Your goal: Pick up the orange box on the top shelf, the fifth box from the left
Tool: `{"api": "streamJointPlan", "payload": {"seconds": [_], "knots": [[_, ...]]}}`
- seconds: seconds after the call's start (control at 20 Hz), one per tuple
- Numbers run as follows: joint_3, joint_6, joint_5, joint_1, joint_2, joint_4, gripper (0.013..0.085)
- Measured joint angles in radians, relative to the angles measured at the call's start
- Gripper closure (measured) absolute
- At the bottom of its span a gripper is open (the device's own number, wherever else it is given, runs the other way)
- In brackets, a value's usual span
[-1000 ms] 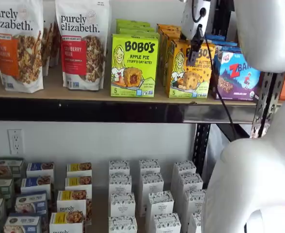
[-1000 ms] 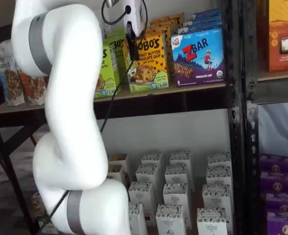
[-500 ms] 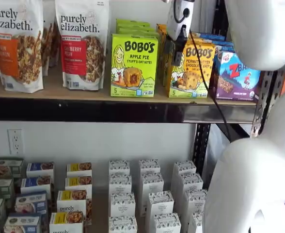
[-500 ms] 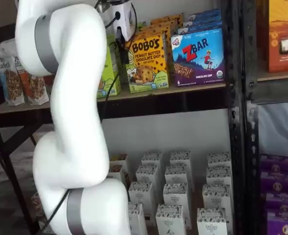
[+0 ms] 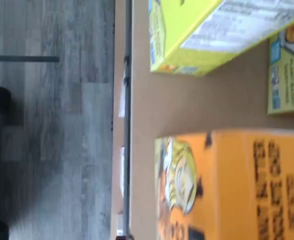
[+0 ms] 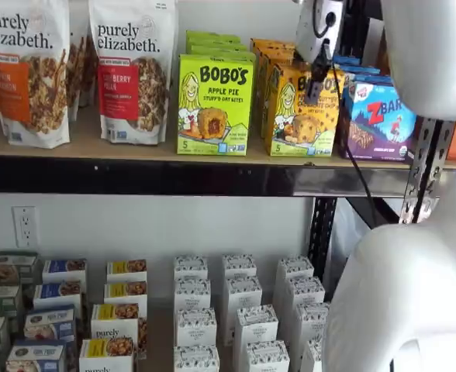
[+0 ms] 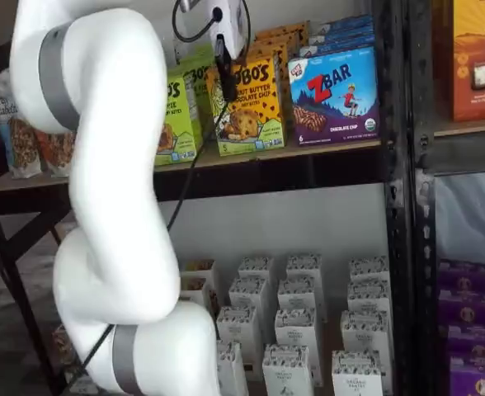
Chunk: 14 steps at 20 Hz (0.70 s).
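Note:
The orange box (image 6: 299, 116) stands upright on the top shelf (image 6: 135, 149), between a lime-green Bobo's box (image 6: 215, 105) and a blue ZBar box (image 6: 378, 120). It shows in both shelf views, and its cartoon-girl face shows in the lower right of the wrist view (image 5: 227, 185). My gripper (image 6: 316, 87) hangs in front of the orange box's upper part; its white body and black fingers also show in a shelf view (image 7: 225, 89). The fingers appear as one dark strip with no gap, so I cannot tell open from shut. Nothing is held.
More orange and green cartons stand behind the front row. Purely Elizabeth bags (image 6: 131, 70) stand at the shelf's left. A dark steel upright (image 7: 399, 165) rises right of the ZBar box (image 7: 335, 95). Small white boxes (image 6: 240, 310) fill the lower level. My white arm (image 7: 110, 206) covers part of the green box in one shelf view.
The gripper swung left toward the gap beside the green box half a second ago and is now back to the right, in front of the orange box. The boxes have not moved.

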Motion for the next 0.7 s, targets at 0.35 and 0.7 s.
{"api": "streamJointPlan", "payload": {"seconds": [0.35, 0.7], "knots": [[0.001, -0.047, 0.027, -0.047, -0.019, 0.005, 0.0130], [0.006, -0.075, 0.025, -0.086, -0.027, 0.066, 0.0130]]}}
